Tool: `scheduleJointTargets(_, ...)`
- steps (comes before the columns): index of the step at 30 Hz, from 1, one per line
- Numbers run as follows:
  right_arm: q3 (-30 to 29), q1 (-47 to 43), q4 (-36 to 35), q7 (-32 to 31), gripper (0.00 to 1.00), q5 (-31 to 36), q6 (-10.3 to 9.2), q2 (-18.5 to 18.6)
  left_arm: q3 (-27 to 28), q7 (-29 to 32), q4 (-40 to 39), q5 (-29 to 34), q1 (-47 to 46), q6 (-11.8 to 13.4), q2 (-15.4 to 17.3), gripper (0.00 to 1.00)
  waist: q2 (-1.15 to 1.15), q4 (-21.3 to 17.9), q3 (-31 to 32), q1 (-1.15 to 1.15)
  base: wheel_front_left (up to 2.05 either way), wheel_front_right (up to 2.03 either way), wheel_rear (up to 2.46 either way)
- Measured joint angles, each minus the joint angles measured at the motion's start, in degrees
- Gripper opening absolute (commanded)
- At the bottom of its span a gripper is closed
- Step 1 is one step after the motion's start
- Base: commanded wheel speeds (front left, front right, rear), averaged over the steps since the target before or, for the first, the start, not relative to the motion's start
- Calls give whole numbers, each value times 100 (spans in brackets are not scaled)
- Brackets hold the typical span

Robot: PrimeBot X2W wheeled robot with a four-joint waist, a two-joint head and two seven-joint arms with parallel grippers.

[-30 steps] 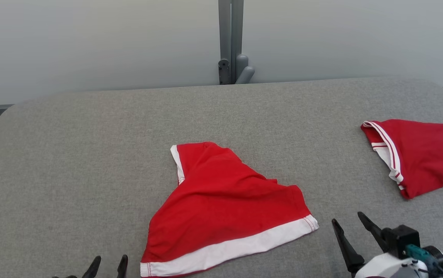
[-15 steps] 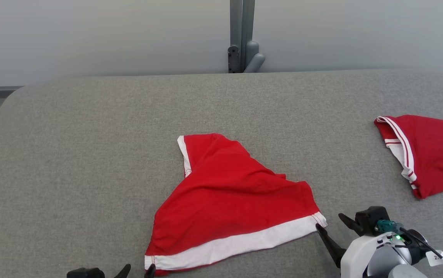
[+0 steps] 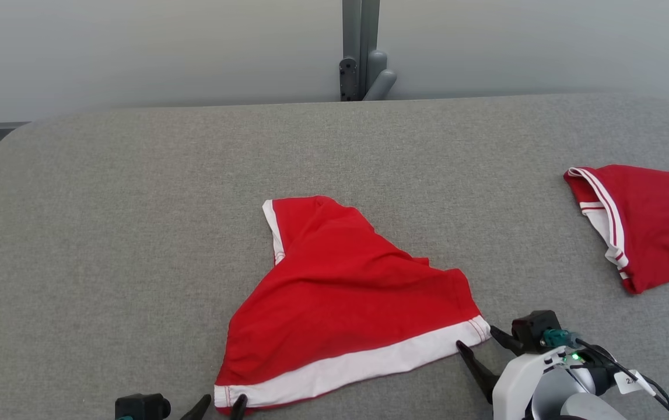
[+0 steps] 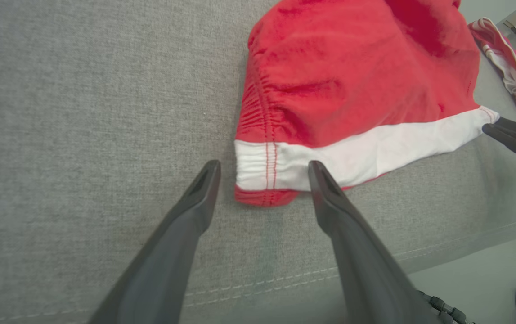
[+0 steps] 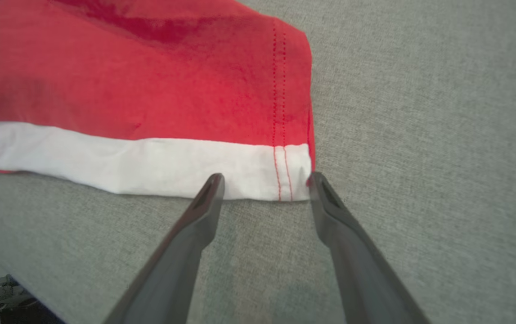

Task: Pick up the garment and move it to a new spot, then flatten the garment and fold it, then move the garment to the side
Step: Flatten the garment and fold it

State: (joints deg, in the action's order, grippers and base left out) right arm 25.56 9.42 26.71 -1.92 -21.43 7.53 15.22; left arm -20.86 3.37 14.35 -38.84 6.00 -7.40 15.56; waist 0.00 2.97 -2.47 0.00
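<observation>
Left pincer (image 4: 263,164), right pincer (image 5: 266,177): both released.
Each brackets one white-hem corner of garment (image 3: 340,291) on grey desk (image 3: 136,204).

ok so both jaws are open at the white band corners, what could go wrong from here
1. The right jaws straddle only the very corner of the white band; such a shallow pinch may slip.
2. At the left jaws, a red layer peeks out under the band, so they may catch one layer only.
3. A second red garment lies at the right of the table; carrying the garment that way could overlap it.
</observation>
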Motion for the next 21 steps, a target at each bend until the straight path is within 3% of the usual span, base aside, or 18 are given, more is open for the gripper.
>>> scheduleJointTargets(12,275,371,474,254,82,-136,-1,-18,-420,-123,253,-302,-257,0,114,100,0,22,-84,0,0,0,0)
scheduleJointTargets(15,314,413,530,304,73,-166,-1,-26,-502,-175,279,-347,-311,0,146,100,0,26,-83,0,0,0,0)
scheduleJointTargets(21,407,483,624,387,45,-219,-1,-23,-655,-279,298,-432,-349,0,171,100,0,16,-76,0,0,0,0)
